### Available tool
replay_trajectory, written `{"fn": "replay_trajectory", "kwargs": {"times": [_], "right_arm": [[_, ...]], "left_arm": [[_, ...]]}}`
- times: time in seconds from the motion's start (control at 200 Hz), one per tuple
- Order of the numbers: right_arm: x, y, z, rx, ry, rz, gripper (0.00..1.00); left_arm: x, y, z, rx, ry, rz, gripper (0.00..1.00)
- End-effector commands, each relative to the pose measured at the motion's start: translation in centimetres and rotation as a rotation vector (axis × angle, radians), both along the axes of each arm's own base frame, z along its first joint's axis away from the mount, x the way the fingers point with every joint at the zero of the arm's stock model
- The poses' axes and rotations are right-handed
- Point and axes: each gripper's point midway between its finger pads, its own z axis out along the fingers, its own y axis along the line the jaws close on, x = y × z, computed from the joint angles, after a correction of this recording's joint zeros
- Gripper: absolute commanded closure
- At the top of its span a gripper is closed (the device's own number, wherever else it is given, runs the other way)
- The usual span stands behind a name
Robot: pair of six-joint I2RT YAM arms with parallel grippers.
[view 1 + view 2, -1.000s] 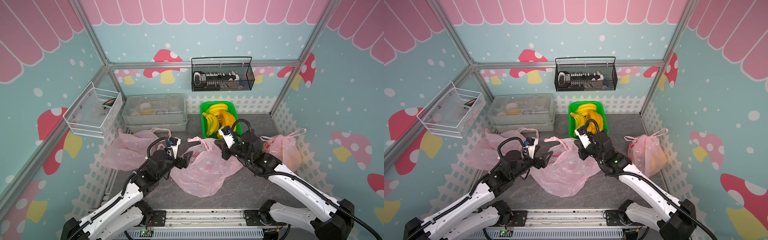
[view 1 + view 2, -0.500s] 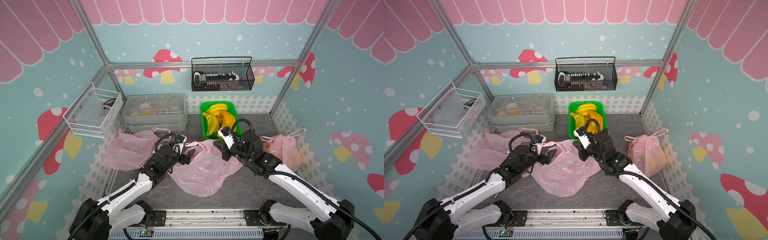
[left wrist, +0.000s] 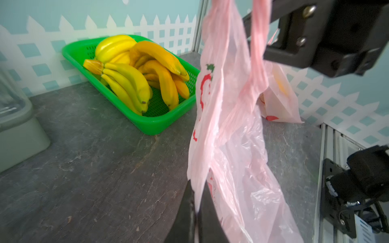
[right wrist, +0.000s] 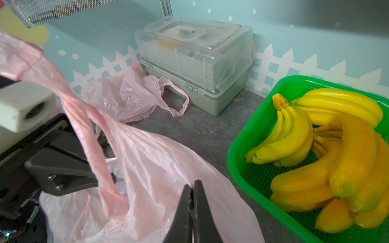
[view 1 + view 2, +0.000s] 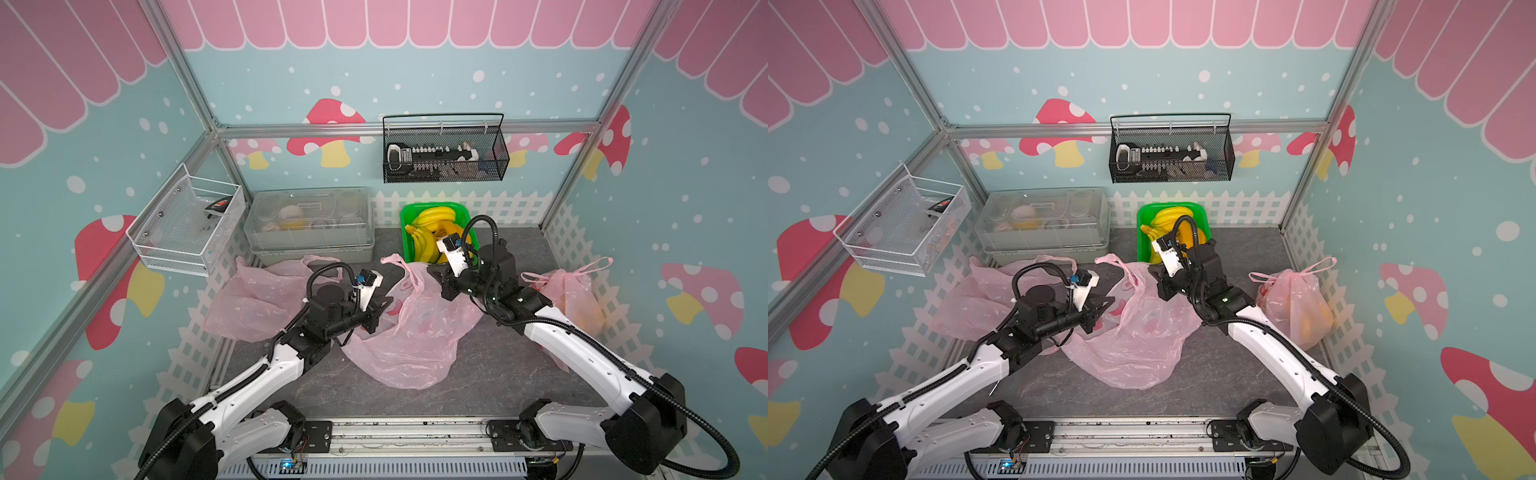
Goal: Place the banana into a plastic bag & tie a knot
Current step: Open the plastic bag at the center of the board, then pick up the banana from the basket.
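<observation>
Since the thin pink plastic bag point(image 5: 415, 336) must be spread before fruit goes in, I have the left tool point(image 3: 195, 202) clamped on its film on one side and the right tool point(image 4: 192, 189) closed at the other, apparently on film too, though that pinch is hard to see. The yellow bananas point(image 5: 432, 220) lie in the green plastic basket point(image 5: 405, 228) just behind, with some yellow fruit already bagged at the right.

The white and black left arm point(image 5: 266, 370) is stretching forward and staying low. Its black two-finger left gripper point(image 5: 375, 312) is pinching tight on the thin pink plastic bag point(image 5: 415, 332). The white and black right arm point(image 5: 582, 349) is reaching in toward the middle. Its black two-finger right gripper point(image 5: 437, 276) is squeezing the same bag, a little higher up. The two grippers are near each other but not touching.
</observation>
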Motion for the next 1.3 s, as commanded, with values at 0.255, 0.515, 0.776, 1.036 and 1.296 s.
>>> {"fn": "replay_trajectory", "kwargs": {"times": [0.255,0.515,0.776,1.036,1.296], "right_arm": [[3.1,6.0,2.1,0.114,0.032,0.044,0.51],[3.1,3.8,-0.6,0.117,0.115,-0.061,0.35],[-1.9,6.1,-4.5,0.392,0.316,0.041,0.33],[-2.9,3.4,-8.0,0.359,0.330,-0.118,0.32],[-0.8,-5.9,-5.9,0.120,0.166,-0.396,0.23]], "left_arm": [[-4.3,15.4,18.2,-0.090,-0.065,0.659,1.00],[-0.9,11.2,11.9,-0.018,0.110,0.649,1.00],[1.1,4.3,6.8,-0.259,0.251,0.509,1.00],[2.5,3.2,2.5,-0.303,0.352,0.558,1.00],[3.9,2.6,2.1,-0.278,0.343,0.582,1.00]]}}
